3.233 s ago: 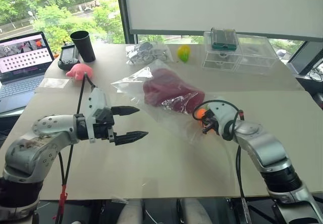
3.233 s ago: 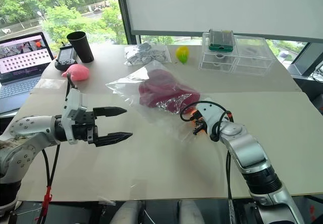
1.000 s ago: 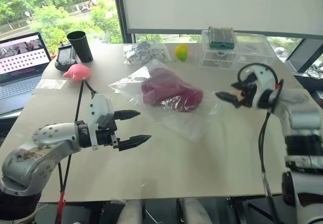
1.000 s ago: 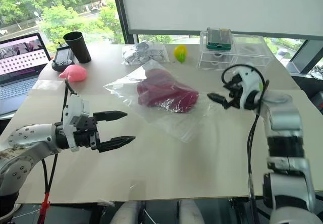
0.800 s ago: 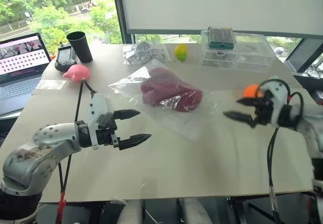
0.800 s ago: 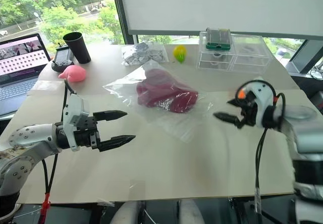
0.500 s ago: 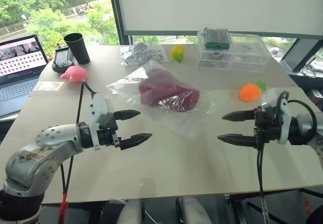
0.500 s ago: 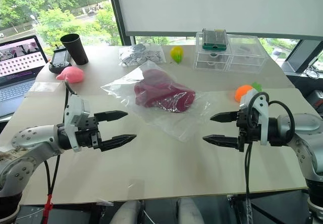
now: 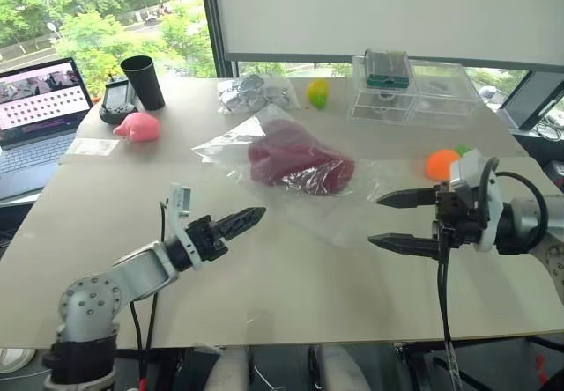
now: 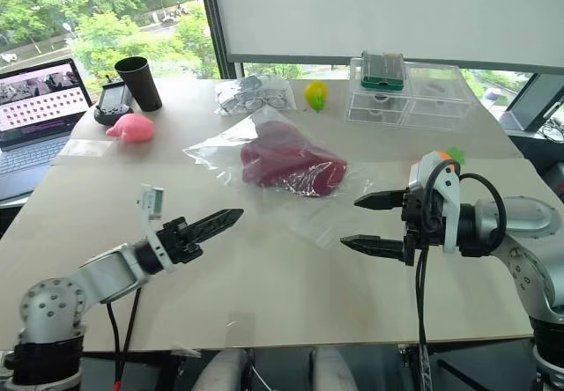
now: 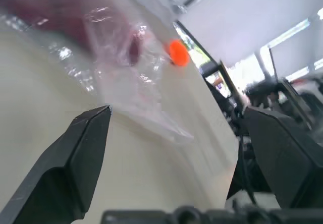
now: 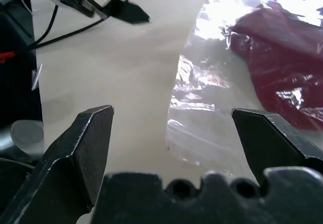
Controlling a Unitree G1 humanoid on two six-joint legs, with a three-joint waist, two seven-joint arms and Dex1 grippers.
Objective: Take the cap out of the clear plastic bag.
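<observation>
The maroon cap (image 9: 295,162) lies inside the clear plastic bag (image 9: 345,212), which is spread flat on the middle of the table. My left gripper (image 9: 254,217) hovers low over the table just left of the bag's near edge. It is turned edge-on in the head views, and in the left wrist view its fingers (image 11: 83,148) stand wide apart, open and empty. My right gripper (image 9: 374,221) is open and empty at the bag's right corner, pointing left toward the bag. The bag's near edge (image 12: 202,133) lies between its fingers' line of sight.
An orange ball (image 9: 439,164) rests right behind my right gripper. At the back stand clear boxes (image 9: 414,92), a yellow-green toy (image 9: 319,92), a small bag of grey bits (image 9: 251,92), a black cup (image 9: 144,81), a pink toy (image 9: 138,127) and a laptop (image 9: 35,109).
My left gripper has rolled onto its side and dropped lower, a little nearer the bag. My right gripper has hardly moved and stays open at the bag's right side.
</observation>
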